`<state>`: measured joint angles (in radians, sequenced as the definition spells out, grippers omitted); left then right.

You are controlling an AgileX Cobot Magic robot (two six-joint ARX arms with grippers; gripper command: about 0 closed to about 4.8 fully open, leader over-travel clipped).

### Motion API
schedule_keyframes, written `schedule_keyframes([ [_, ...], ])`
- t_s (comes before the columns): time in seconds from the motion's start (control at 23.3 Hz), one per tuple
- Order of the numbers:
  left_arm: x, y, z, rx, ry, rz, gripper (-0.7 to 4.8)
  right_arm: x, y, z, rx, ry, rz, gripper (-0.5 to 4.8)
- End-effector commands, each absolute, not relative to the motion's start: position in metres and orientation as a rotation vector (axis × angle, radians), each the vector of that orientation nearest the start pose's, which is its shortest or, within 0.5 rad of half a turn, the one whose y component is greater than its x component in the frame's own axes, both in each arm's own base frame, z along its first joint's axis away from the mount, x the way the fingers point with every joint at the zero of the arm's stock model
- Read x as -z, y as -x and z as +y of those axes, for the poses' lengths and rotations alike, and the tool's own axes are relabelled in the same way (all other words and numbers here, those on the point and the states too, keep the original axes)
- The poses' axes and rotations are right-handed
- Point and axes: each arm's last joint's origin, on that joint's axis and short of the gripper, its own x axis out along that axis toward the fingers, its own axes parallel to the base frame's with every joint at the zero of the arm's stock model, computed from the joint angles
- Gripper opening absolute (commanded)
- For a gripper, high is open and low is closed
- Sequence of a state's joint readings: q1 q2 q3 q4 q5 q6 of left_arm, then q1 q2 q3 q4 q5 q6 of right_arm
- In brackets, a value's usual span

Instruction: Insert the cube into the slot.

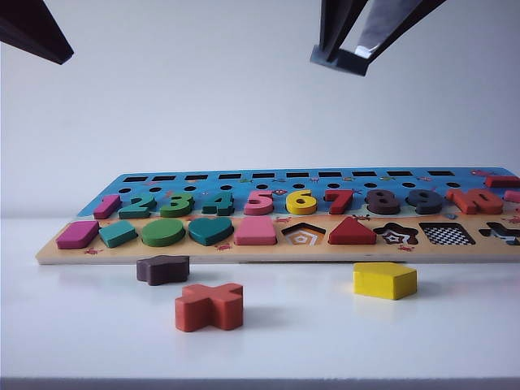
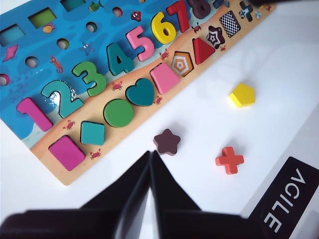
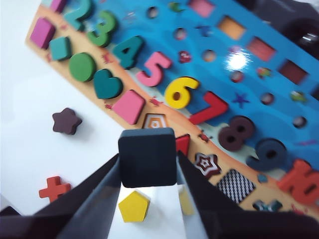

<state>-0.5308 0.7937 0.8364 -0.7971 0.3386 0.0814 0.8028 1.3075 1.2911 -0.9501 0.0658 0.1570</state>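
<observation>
The cube (image 3: pixel 147 157) is a dark navy square block with rounded corners, and my right gripper (image 3: pixel 148 160) is shut on it, one finger on each side. In the exterior view that gripper (image 1: pixel 340 57) hangs high above the wooden puzzle board (image 1: pixel 244 253), right of the middle. The slot (image 3: pixel 236 185), a square cutout with a black-and-white checkerboard, lies empty near the board's right end (image 1: pixel 447 234), between the star cutout and a cross cutout. My left gripper (image 2: pixel 151 155) is shut on nothing, hovering over the white table near the star block.
Loose on the table in front of the board lie a dark purple-brown star block (image 1: pixel 162 269), an orange-red cross block (image 1: pixel 210 306) and a yellow pentagon block (image 1: pixel 385 280). The board holds coloured numbers and shapes. The left arm (image 1: pixel 32 32) shows at the top left.
</observation>
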Motion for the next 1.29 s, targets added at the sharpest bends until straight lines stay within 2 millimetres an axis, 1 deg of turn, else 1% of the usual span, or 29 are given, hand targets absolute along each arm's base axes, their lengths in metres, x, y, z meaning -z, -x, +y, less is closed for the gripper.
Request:
schedule_keyframes([
  [0.04,-0.299,-0.122,-0.083,0.864,-0.149,0.722,0.10,-0.347,-0.171,0.165,-0.528,0.177,0.919,1.24],
  [0.09,-0.299,-0.122,-0.083,0.864,-0.149,0.721,0.10,-0.352,-0.168,0.156,-0.493,0.130,0.921,1.24],
  [0.17,-0.299,-0.122,-0.083,0.864,-0.149,0.722,0.10,-0.353,-0.167,0.144,-0.439,0.078,0.954,1.24],
  [0.26,-0.299,-0.122,-0.083,0.864,-0.149,0.721,0.10,-0.350,-0.168,0.138,-0.426,0.048,0.983,1.24],
  [0.43,-0.299,-0.122,-0.083,0.864,-0.149,0.722,0.10,-0.337,-0.170,0.130,-0.428,0.011,1.031,1.24],
  [0.56,-0.299,-0.122,-0.083,0.864,-0.149,0.721,0.10,-0.325,-0.172,0.123,-0.390,-0.016,1.053,1.20],
  [0.73,-0.299,-0.122,-0.083,0.864,-0.149,0.722,0.10,-0.309,-0.174,0.118,-0.369,-0.100,1.053,1.05],
  [0.81,-0.299,-0.122,-0.083,0.864,-0.149,0.722,0.10,-0.302,-0.174,0.115,-0.353,-0.128,1.041,0.90],
  [1.03,-0.299,-0.122,-0.083,0.864,-0.149,0.722,0.10,-0.281,-0.172,0.110,-0.291,-0.211,0.986,0.75],
  [1.2,-0.299,-0.122,-0.083,0.864,-0.149,0.722,0.10,-0.265,-0.174,0.108,-0.193,-0.233,0.877,0.48],
  [1.29,-0.299,-0.122,-0.083,0.864,-0.149,0.722,0.10,-0.266,-0.176,0.109,-0.181,-0.236,0.833,0.44],
])
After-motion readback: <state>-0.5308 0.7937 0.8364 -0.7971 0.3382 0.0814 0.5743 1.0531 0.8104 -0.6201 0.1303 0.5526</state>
